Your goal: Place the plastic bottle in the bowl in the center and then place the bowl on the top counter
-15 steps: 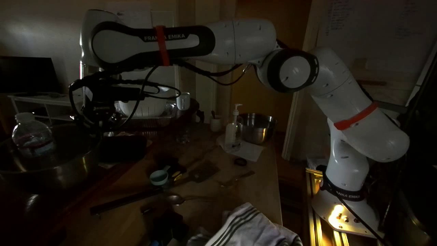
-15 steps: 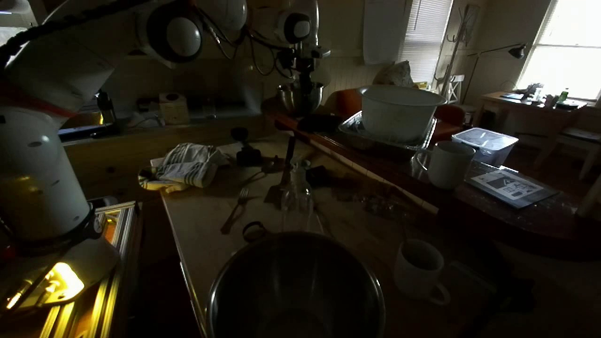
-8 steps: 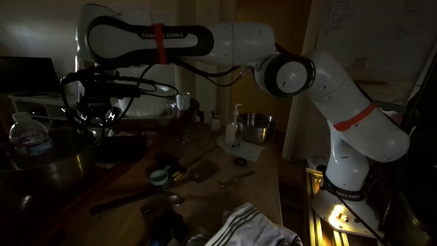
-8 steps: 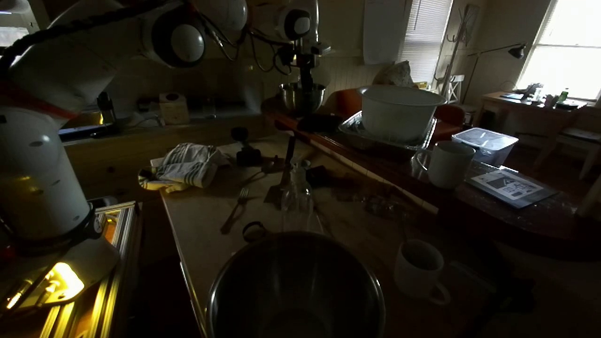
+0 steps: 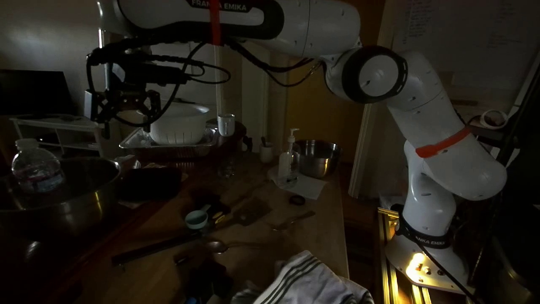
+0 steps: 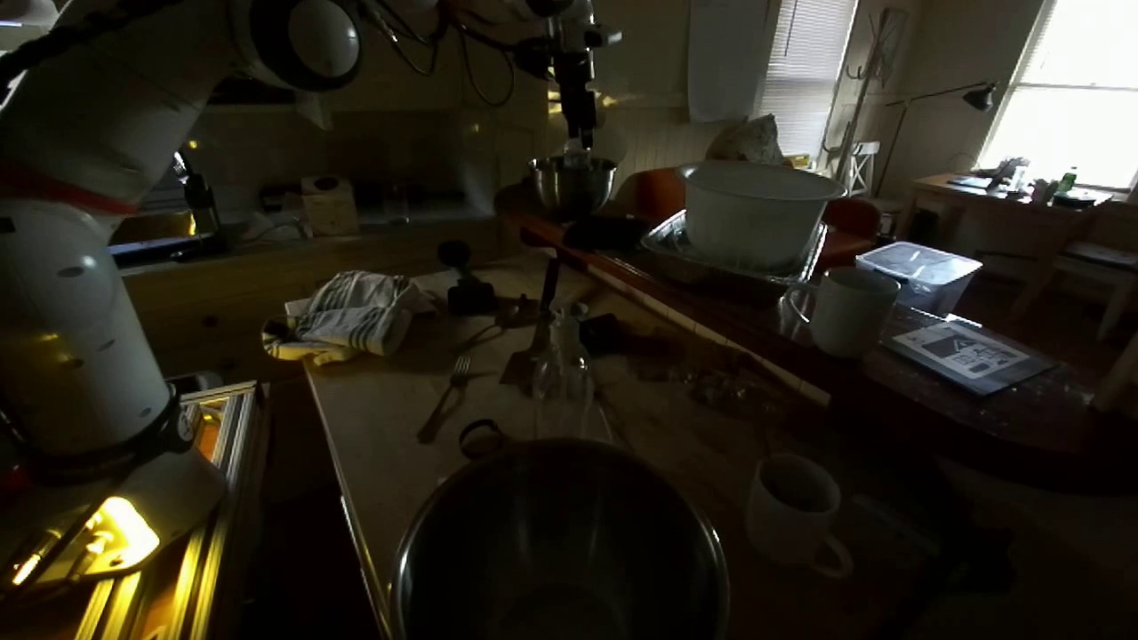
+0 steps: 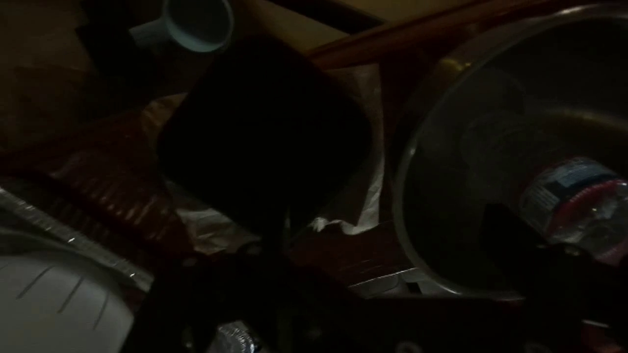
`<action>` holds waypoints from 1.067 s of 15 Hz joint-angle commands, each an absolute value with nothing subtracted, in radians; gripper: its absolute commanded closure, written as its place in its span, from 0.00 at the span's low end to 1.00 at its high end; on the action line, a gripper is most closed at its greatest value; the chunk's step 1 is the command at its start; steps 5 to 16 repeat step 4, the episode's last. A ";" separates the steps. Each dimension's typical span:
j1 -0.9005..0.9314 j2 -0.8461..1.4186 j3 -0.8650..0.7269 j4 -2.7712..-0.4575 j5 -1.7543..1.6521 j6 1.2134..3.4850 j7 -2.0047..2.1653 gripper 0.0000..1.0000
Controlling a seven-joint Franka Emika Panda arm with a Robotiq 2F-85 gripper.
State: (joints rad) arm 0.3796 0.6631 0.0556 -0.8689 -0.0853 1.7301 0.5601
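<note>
One empty gripper [image 5: 126, 128], spread wide, hangs clear above the bowl's [image 5: 82, 209] rim, bottle [image 5: 37, 166] inside.

the clear, labelled plastic bottle [image 5: 37, 169] stands upright inside the shiny steel bowl [image 6: 573, 189], in an exterior view far along the raised counter [image 6: 942, 413].

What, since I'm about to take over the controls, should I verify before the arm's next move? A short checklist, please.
1. Plastic bottle inside the steel bowl: ok; an exterior view and the wrist view agree.
2. Steel bowl on the top counter: ok, seen in an exterior view.
3. Gripper open, nothing held: ok.
4. Gripper apart from bottle and bowl: ok, gaps show in an exterior view.
5. Steel bowl's underside fully supported: cannot tell, too dark there.
</note>
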 commanded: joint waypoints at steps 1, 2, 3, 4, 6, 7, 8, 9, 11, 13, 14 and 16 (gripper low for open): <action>0.365 0.509 0.027 -1.087 -0.176 1.700 0.426 0.00; 0.358 0.480 0.025 -1.132 -0.198 1.711 0.373 0.00; 0.367 0.578 0.033 -0.976 -0.158 1.699 0.447 0.00; 0.362 0.562 0.030 -0.998 -0.161 1.700 0.434 0.00; 0.362 0.562 0.030 -0.998 -0.161 1.700 0.434 0.00; 0.362 0.562 0.030 -0.998 -0.161 1.700 0.434 0.00; 0.362 0.562 0.030 -0.998 -0.161 1.700 0.434 0.00; 0.362 0.562 0.030 -0.998 -0.161 1.700 0.434 0.00; 0.362 0.562 0.030 -0.998 -0.161 1.700 0.434 0.00; 0.362 0.562 0.030 -0.998 -0.161 1.700 0.434 0.00; 0.362 0.562 0.030 -0.998 -0.161 1.700 0.434 0.00; 0.362 0.562 0.030 -0.998 -0.161 1.700 0.434 0.00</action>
